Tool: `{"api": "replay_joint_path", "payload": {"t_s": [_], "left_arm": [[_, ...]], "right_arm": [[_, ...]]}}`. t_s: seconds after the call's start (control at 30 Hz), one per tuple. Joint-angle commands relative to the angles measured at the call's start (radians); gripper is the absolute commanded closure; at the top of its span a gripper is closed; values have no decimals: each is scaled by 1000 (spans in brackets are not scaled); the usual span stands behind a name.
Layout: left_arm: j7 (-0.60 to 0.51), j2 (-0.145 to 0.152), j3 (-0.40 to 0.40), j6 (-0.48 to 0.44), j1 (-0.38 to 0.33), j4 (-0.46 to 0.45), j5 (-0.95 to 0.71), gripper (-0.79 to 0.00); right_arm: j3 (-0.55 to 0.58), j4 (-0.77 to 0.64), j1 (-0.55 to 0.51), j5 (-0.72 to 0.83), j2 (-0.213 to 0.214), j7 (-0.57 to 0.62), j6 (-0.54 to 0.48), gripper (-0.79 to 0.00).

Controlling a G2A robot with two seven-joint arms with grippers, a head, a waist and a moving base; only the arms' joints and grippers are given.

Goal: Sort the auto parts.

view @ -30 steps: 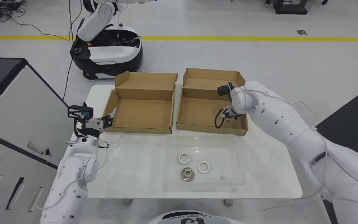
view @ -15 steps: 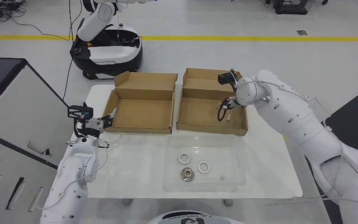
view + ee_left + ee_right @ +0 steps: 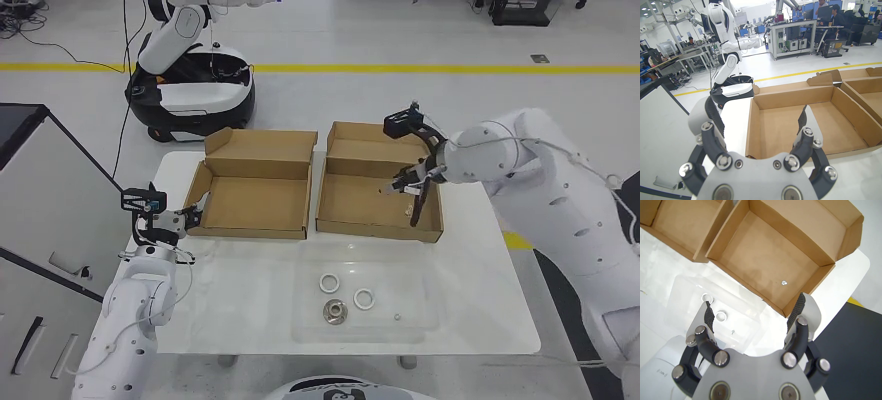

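A small silver part (image 3: pixel 784 282) is seen lying loose on the floor of the right box (image 3: pixel 350 205), towards its near right corner. Above it the right gripper (image 3: pixel 754 303) is held with its fingers spread wide and nothing between them. A second ago this gripper was down low at that corner of the box; it has since been lifted and turned, so the piece is judged to be delivered and the arm freed for the next pick. Nearer the robot, in the clear tray (image 3: pixel 430 300) on the table (image 3: pixel 240 290), two white rings (image 3: pixel 328 283), a flanged metal piece (image 3: pixel 333 311) and a small screw (image 3: pixel 398 317) are left to be sorted. The left box (image 3: pixel 250 200) is shown bare. Just beside its outer wall, at the table's edge, the left gripper (image 3: pixel 757 113) is kept unmoved, its fingers also apart and empty.
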Motion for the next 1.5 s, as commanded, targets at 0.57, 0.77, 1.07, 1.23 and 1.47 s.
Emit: {"api": "replay_joint_path", "payload": {"t_s": [0.57,0.77,1.07,1.23,1.47], "left_arm": [[0,0,0,0,0,0,0,-785],[0,0,0,0,0,0,0,-785],[0,0,0,0,0,0,0,-785],[0,0,0,0,0,0,0,-785],[0,0,0,0,0,0,0,-785]], "right_arm": [[16,-251,-123,138,67,11,-15,-785],[19,-252,-124,149,69,11,-18,-785],[10,-253,-133,131,69,5,-36,-785],[-23,-300,-134,83,78,11,-116,-785],[-103,-366,-109,104,113,11,-242,-785]]}}
